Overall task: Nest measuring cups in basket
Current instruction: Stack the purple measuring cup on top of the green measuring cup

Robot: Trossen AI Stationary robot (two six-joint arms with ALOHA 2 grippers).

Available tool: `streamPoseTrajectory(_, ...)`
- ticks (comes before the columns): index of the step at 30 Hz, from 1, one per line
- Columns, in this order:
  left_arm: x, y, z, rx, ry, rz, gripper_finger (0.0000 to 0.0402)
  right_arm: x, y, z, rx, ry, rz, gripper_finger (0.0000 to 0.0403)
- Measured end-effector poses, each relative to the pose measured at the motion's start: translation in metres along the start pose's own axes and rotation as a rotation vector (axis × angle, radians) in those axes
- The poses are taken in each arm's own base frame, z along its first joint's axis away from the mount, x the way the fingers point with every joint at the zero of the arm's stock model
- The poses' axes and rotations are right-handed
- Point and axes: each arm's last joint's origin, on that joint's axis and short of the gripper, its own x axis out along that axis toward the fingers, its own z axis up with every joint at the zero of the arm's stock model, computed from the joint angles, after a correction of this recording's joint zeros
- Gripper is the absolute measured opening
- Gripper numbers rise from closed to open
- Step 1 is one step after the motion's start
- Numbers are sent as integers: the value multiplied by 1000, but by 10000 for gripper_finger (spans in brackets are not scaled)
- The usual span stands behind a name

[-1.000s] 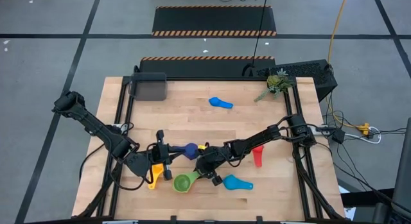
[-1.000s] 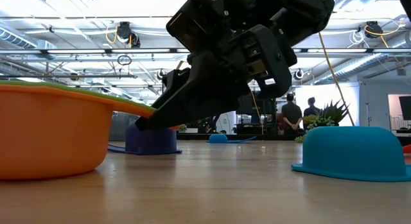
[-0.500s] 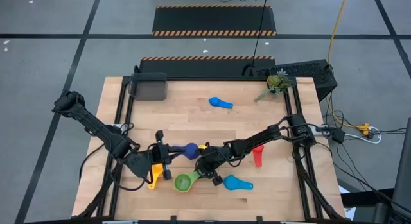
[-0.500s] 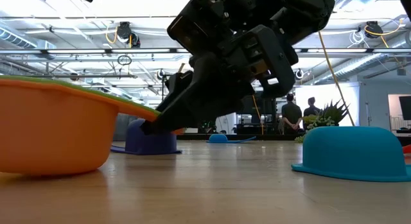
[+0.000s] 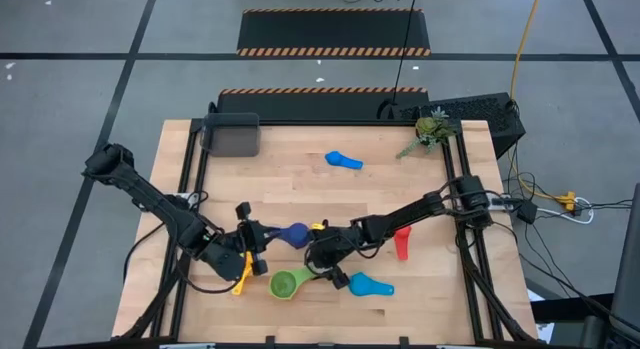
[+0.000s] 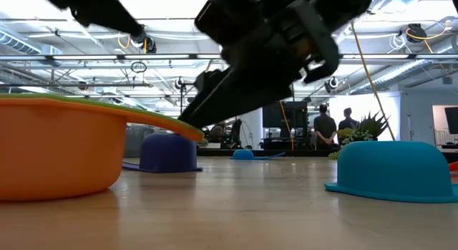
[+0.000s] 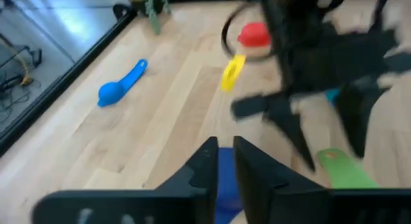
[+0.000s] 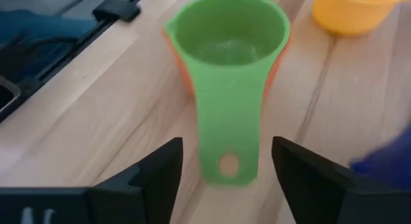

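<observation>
The green cup [image 8: 225, 51] sits nested in the orange cup [image 6: 57, 150] near the table's front edge. My right gripper [image 8: 226, 144] is open, a finger on either side of the green handle [image 8: 228, 147] with gaps between. The dark blue cup [image 6: 168, 151] stands upside down on its rim, its handle flat on the table. My left gripper [image 7: 225, 147] points down at it from the left, open by only a narrow gap through which blue shows. The dark grey basket [image 5: 232, 137] stands at the far left.
A yellow cup [image 5: 241, 278] lies beside the left arm. A red cup [image 5: 402, 243] and a light blue cup [image 5: 367, 285] lie to the right, another light blue one [image 5: 343, 160] farther back. A small yellow piece [image 5: 318, 227] and a plant sprig [image 5: 430, 131] are also on the table.
My left gripper has come down and tipped its fingers lower toward the dark blue cup. The orange cup with the green one in it rocked for a moment and now sits level, and my right gripper's fingers now stand slightly higher at the green handle.
</observation>
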Motion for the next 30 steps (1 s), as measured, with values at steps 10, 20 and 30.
streamPoseTrajectory(10, 41, 3, -16, 4, 202, 26, 168, -71, 20, 11, 183, 292, 13, 231)
streamPoseTrajectory(20, 54, 9, -21, 50, 316, -28, 136, -139, 50, -20, 331, 301, 2, 230)
streamPoseTrajectory(30, 44, 7, -34, 300, 441, -101, 165, -191, 62, -51, 531, 53, -112, 230)
